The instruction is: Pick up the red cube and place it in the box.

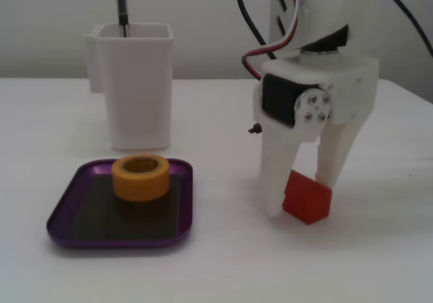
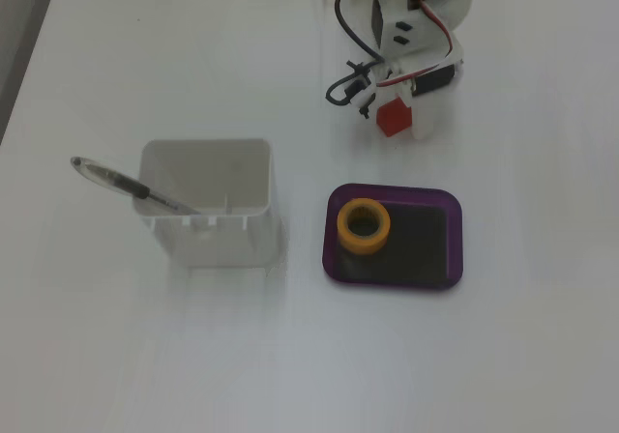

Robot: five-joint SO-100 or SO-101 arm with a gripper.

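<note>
White robot fingers [image 1: 302, 198] are straddling the red cube [image 1: 308, 197] on the surface, spread and not yet pinching; it looks light, rigid, best gripped across its flat sides.

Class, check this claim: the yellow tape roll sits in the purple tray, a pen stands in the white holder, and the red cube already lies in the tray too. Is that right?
Not quite. The red cube is not in the purple tray; it sits on the table between the gripper fingers, as a fixed view shows. The yellow tape roll in the tray and the pen in the white holder are correct.
</note>
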